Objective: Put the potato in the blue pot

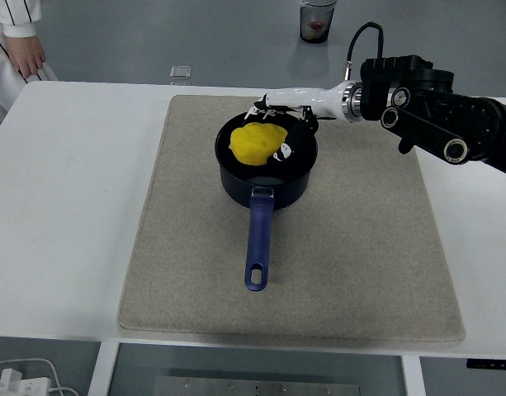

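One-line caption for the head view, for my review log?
Right hand releases the yellow potato inside the blue pot on the beige mat, fingers around it.

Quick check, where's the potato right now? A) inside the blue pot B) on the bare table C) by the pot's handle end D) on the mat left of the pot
A: the yellow potato sits within the blue pot rim, with the right hand at it.
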Robot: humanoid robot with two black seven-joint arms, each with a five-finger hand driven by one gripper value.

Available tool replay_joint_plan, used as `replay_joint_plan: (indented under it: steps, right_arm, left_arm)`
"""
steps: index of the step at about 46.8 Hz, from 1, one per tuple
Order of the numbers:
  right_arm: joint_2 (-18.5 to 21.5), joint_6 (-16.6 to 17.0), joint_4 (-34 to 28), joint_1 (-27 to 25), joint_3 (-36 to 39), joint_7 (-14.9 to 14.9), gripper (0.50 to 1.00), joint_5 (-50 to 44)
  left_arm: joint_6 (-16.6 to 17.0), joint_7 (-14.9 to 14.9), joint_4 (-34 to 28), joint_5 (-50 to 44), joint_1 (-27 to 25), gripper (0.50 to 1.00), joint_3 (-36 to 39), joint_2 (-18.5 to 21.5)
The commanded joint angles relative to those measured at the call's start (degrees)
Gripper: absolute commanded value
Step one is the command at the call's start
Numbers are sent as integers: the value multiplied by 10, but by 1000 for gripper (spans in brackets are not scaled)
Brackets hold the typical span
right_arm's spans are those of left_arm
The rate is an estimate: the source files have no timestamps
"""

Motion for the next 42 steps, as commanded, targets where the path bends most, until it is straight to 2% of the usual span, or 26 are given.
replay_joint_plan:
  steps: [1, 21, 30, 42]
  right_arm:
    - [0, 2, 0, 0, 0, 0, 889, 3]
    - [-12, 15, 1, 6, 11, 1, 889, 27]
    - [-48, 31, 1, 10, 11, 1, 889, 134]
    - [-74, 21, 0, -10, 12, 0, 887, 278]
  left_arm:
    - [0, 0, 0, 0, 0, 996, 0, 0]
    - [0, 0, 0, 0, 0, 996, 0, 0]
    - [0, 0, 0, 0, 0, 996, 0, 0]
    - [0, 0, 0, 0, 0, 996, 0, 0]
